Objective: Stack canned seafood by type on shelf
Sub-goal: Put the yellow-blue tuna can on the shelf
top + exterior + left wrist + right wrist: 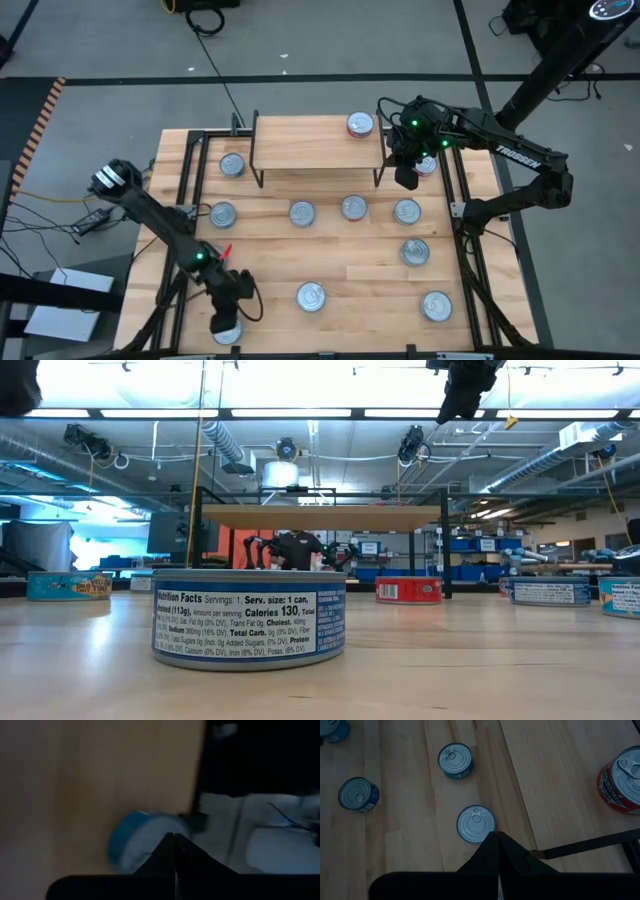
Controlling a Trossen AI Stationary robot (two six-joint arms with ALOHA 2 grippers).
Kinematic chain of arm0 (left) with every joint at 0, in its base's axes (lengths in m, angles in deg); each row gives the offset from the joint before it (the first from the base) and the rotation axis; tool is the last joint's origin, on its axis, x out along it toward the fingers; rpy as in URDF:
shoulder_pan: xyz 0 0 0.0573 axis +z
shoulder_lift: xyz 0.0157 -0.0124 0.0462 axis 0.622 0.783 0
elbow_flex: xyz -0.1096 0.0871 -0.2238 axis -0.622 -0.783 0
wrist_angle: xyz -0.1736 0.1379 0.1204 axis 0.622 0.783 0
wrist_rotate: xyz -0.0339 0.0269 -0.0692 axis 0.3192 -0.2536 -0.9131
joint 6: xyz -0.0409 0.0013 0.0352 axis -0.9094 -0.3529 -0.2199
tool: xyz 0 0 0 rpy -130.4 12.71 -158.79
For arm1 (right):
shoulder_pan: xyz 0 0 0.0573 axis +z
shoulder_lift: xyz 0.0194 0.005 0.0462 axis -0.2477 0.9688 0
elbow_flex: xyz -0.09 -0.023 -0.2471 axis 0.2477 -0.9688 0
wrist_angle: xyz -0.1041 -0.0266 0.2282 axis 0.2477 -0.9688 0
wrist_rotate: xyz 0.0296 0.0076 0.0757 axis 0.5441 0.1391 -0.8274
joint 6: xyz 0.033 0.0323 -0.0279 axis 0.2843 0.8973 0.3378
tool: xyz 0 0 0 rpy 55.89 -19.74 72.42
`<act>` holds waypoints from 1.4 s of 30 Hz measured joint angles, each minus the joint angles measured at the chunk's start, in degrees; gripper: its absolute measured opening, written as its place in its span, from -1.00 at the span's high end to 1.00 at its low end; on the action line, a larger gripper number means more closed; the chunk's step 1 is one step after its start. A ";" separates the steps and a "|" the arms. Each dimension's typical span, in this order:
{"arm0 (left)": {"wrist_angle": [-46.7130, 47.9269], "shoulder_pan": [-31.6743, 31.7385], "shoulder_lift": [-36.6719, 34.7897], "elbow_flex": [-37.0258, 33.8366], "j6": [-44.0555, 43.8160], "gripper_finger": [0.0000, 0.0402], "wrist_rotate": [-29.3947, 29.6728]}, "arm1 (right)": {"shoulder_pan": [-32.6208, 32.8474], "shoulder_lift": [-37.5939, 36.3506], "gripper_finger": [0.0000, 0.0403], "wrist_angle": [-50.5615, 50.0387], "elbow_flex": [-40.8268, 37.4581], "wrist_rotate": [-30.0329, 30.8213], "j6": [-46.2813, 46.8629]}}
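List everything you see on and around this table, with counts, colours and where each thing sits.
shelf: one, light wood top on black legs, far middle of the table
can on shelf: one, red label, right end of the top board
cans on table: eleven, silver tops, scattered
table: one, light wood, black rails
left gripper: one, dark, shut, over the near-left corner can
right gripper: one, dark, shut, off the shelf's right end

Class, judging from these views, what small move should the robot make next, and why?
Probably open the left gripper, which hangs shut over a can at the table's near edge, and lower it around that can. Only one red can sits on the shelf.
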 joint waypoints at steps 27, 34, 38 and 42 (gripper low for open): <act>3.40 -5.48 3.29 0.04 -8.18 1.00 1.65 | 0.00 0.00 0.98 0.04 0.00 0.18 0.00; 6.52 -4.74 3.29 0.04 -8.38 1.00 4.21 | 0.00 0.00 0.98 0.04 0.00 1.11 0.04; 6.46 -3.63 3.27 0.04 -8.46 1.00 5.83 | 0.00 0.00 0.98 0.04 0.00 1.12 0.04; 6.45 -2.18 3.22 0.04 -8.84 1.00 7.25 | 0.00 0.00 0.98 0.05 0.00 1.14 0.05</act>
